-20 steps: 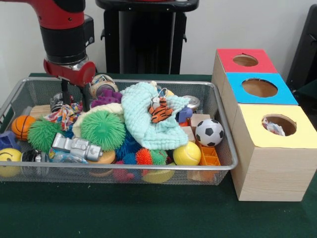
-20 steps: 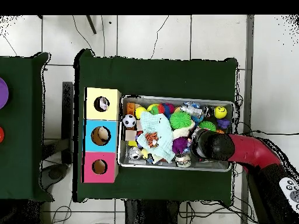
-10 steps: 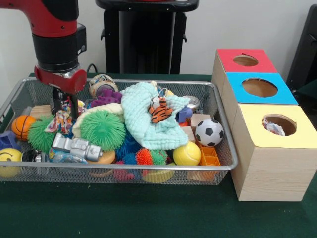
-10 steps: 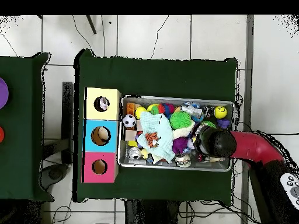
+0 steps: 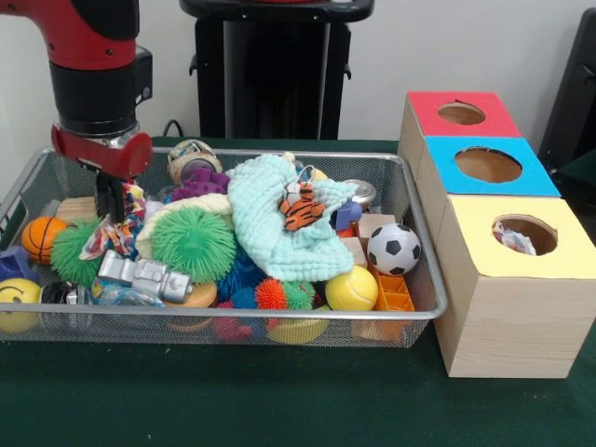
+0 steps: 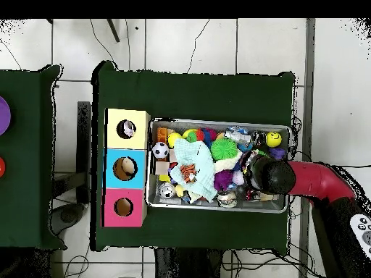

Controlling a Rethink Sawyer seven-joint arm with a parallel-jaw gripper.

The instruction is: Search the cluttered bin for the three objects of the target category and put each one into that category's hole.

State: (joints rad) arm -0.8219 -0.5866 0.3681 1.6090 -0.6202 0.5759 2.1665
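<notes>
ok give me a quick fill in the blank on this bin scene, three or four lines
1. The soccer ball lies at the bin's end nearest the ____ box.
2. The small tiger toy rests on a mint ____.
3. The box farthest from the camera in the front view has a ____ top.
4. The gripper is over the bin end that holds the ____ basketball.

Missing words: yellow; cloth; red; orange
</notes>
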